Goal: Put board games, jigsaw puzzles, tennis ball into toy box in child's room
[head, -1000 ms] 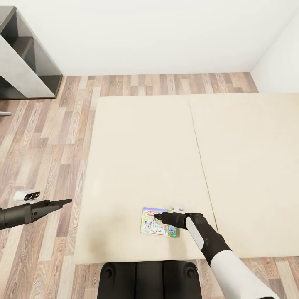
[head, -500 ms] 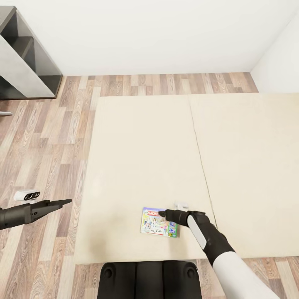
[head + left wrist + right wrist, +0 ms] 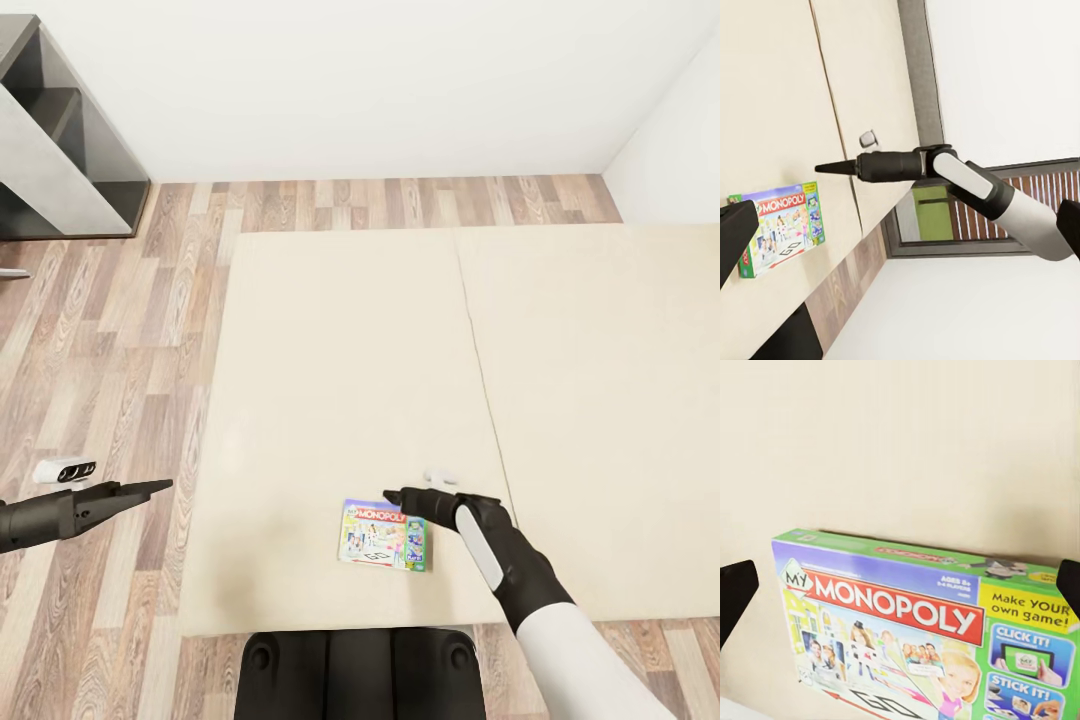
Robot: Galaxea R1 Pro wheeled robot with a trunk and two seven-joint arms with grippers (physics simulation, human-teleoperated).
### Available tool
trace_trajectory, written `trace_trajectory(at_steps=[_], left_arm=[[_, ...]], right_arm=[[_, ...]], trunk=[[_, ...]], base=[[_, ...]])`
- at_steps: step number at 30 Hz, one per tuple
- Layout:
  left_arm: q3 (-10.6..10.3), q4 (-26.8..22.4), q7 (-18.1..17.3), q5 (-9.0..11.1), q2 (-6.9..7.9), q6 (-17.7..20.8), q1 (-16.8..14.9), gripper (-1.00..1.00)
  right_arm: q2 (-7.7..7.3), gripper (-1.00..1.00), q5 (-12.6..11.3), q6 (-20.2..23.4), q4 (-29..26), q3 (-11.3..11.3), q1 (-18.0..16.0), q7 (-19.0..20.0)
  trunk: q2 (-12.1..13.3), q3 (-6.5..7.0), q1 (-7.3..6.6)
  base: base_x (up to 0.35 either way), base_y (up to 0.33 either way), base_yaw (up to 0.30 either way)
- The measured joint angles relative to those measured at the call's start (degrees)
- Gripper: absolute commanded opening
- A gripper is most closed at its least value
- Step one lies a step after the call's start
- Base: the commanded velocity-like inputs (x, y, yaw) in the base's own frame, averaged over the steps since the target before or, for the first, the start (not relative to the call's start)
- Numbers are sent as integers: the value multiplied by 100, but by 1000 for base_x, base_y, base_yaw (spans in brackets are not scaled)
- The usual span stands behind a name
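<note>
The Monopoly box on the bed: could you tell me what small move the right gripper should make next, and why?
Probably lower the right gripper onto the Monopoly box: its fingers sit wide apart, framing the box in the right wrist view, but it hangs off the box's far edge, not yet gripping.

The bed (image 3: 350, 380) is a wide cream surface in two sections, divided by a seam (image 3: 478, 360) running front to back. Wood-plank flooring (image 3: 110, 350) borders the bed at its left side and far end. A grey open shelving unit (image 3: 60, 150) stands beyond the bed's far-left corner, against the white wall (image 3: 380, 80).
</note>
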Motion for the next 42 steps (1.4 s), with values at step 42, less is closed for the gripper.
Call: trace_trajectory(at_steps=[42], left_arm=[[0,43,0,1,0,0,-2,100]], right_arm=[[-353,100,-64,-92,218,-33,87,-20]], trunk=[[0,0,0]], base=[[0,0,0]])
